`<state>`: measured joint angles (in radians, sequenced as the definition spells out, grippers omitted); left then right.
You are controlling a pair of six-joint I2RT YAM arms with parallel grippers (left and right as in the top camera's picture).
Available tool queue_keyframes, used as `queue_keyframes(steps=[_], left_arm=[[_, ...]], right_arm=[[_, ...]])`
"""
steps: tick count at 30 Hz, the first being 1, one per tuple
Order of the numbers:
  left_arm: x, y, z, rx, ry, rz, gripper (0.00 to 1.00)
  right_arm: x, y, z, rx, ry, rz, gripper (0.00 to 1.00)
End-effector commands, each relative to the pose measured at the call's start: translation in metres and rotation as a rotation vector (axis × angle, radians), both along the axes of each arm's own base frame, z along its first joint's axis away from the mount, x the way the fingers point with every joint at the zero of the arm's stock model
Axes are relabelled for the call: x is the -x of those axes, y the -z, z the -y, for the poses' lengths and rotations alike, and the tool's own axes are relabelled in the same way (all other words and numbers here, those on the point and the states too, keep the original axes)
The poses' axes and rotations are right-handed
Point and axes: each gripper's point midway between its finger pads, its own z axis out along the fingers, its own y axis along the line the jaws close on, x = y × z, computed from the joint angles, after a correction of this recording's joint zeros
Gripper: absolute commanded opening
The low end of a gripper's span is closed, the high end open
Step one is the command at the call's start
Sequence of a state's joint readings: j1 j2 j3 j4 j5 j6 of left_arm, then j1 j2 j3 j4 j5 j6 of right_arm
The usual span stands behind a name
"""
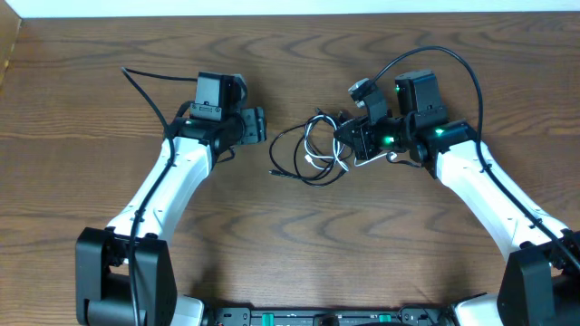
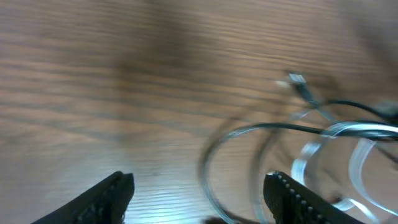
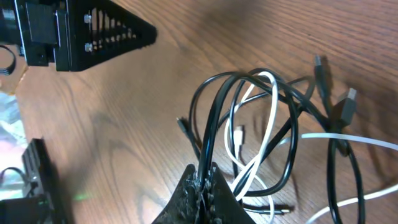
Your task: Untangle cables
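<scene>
Two cables (image 1: 304, 154): lying tangled at three o'clock of left gripper (image 1: 257, 125);
right gripper (image 3: 204, 177): pinching black cable (image 3: 210, 124) strands;
left gripper: gaping, holding nothing;
step: separating loops; next, probably needing white cable (image 3: 272, 109) drawn toward nine o'clock

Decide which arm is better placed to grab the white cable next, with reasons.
Left: the left gripper is open near the white cable, while the right gripper is shut on the black cable.

Blurred cables (image 2: 280, 127) in left wrist view, one end visible right of centre.
</scene>
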<state>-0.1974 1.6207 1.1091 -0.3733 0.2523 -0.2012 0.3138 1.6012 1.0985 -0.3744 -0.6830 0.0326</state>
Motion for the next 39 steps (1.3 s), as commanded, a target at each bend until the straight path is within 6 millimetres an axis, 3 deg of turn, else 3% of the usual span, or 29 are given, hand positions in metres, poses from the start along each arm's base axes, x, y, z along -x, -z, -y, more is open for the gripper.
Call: queue_keyframes(steps=[1,12,19,25,27,33,37,39], left_arm=[[0.01,-0.016,0.044,0.143,0.183,0.023,0.7],[0.016,0.001,0.084,0.125,0.318,0.031,0.7],[0.007,0.026,0.103,0.118,0.366,0.042,0.7],[-0.002,0.033,0.116,0.123,0.387,0.085,0.69],[-0.005,0.036,0.115,0.113,0.38,0.089,0.59],[-0.005,0.045,0.106,0.069,0.351,0.064,0.1],[0.002,0.051,0.1,0.06,0.341,0.019,0.08],[0.005,0.054,0.091,0.054,0.325,-0.01,0.07]], right_arm=[[0.011,-0.014,-0.012,-0.066,-0.08,0.019,0.01],[0.017,-0.024,-0.02,-0.128,-0.13,0.021,0.01],[0.019,-0.036,-0.019,-0.136,-0.132,0.053,0.01],[0.021,-0.046,-0.019,-0.143,-0.133,0.077,0.01],[0.021,-0.047,-0.018,-0.145,-0.131,0.08,0.01],[0.017,-0.048,-0.015,-0.126,-0.108,0.095,0.01],[-0.012,-0.029,0.015,0.011,0.13,0.063,0.01],[-0.031,-0.015,0.051,0.128,0.344,0.035,0.01]])
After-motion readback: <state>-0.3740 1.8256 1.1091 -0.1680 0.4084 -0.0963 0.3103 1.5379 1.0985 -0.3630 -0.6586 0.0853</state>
